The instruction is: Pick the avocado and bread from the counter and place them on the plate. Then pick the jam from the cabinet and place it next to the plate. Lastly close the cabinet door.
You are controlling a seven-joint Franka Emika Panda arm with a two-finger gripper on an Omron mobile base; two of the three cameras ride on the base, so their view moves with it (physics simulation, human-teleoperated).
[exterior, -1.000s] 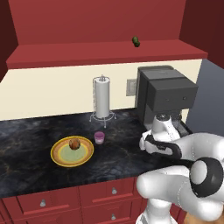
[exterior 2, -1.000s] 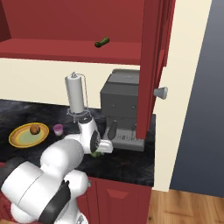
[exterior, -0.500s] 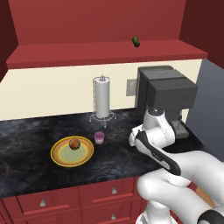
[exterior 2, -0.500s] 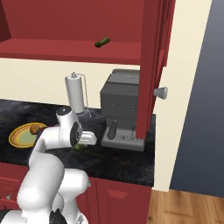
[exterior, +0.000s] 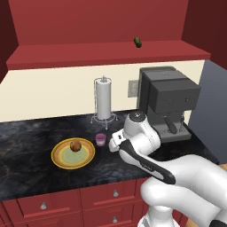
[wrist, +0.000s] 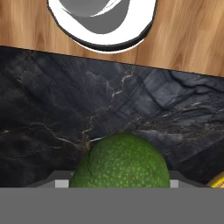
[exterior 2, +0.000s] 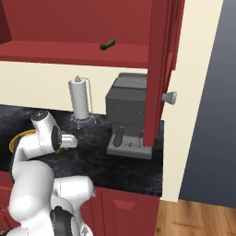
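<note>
In the hand view the avocado, bright green and bumpy, sits between the fingers of my gripper, which is shut on it just above the black counter. The plate lies on the counter left of my hand, with the round brown bread on it; a sliver of its yellow rim shows beside the avocado. A small purple cup stands on the counter between plate and hand. The cabinet is open, and its door stands out edge-on.
A white paper-towel roll stands behind the purple cup. A dark grey coffee machine fills the counter's right end. A small dark green oval item lies on the cabinet shelf. The door's silver knob juts out at mid height.
The arm has swung left from in front of the coffee machine toward the plate, carrying the avocado. The plate, bread and purple cup have not moved.
</note>
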